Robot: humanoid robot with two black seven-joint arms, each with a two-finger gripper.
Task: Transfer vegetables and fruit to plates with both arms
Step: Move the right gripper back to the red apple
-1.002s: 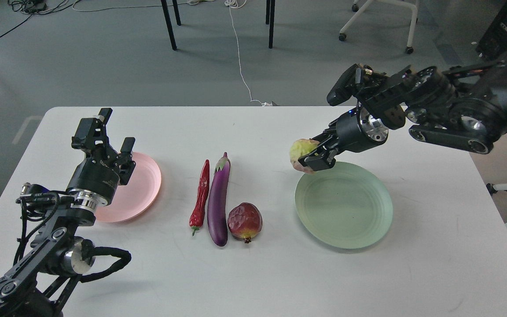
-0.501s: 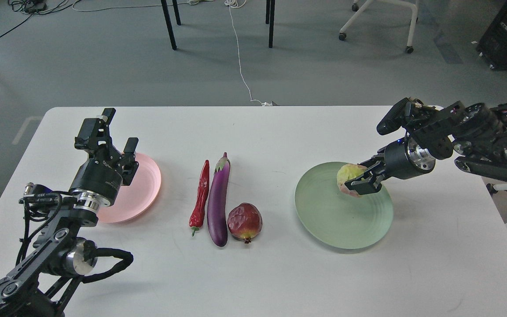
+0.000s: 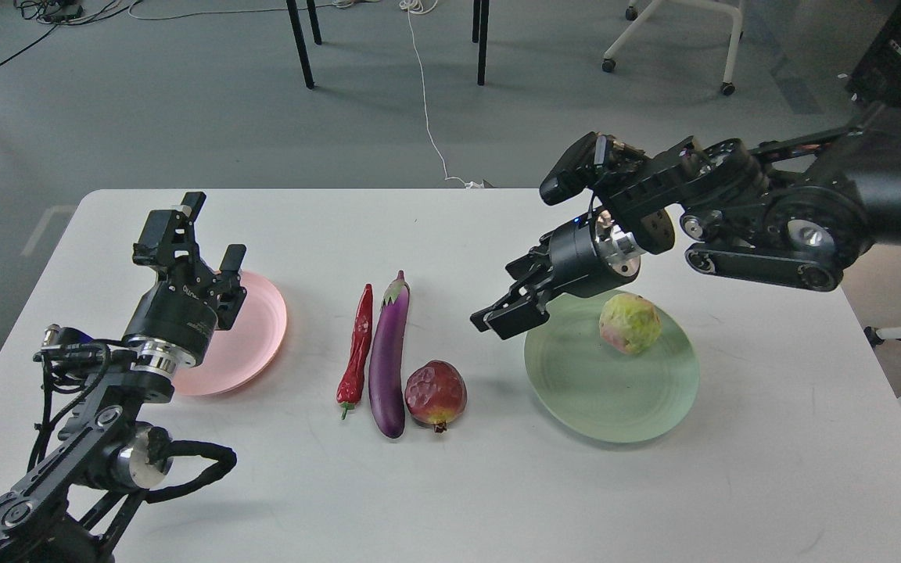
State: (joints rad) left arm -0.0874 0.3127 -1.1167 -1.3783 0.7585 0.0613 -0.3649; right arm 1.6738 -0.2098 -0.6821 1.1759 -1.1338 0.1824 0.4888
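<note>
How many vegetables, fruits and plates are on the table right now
Vegetables: 2, eggplant, chili
Fruits: 2, pomegranate, yellow-green fruit
Plates: 2, pink plate, green plate
Total: 6

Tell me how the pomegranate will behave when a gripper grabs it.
The pomegranate looks round, so it may roll if nudged. Its skin seems lumpy and hard, so the fingers could slip. It lies against the eggplant, which probably crowds one side.

The lumpy yellow-green round fruit (image 3: pixel 629 323) sits on the pale green ridged plate (image 3: pixel 607 391) — toward its far right rim. The wrinkled red chili (image 3: pixel 357 348), glossy purple eggplant (image 3: pixel 388 360) and dark red pomegranate (image 3: pixel 436 393) lie side by side on the table — between that plate and the empty pink plate (image 3: pixel 251 344).
</note>
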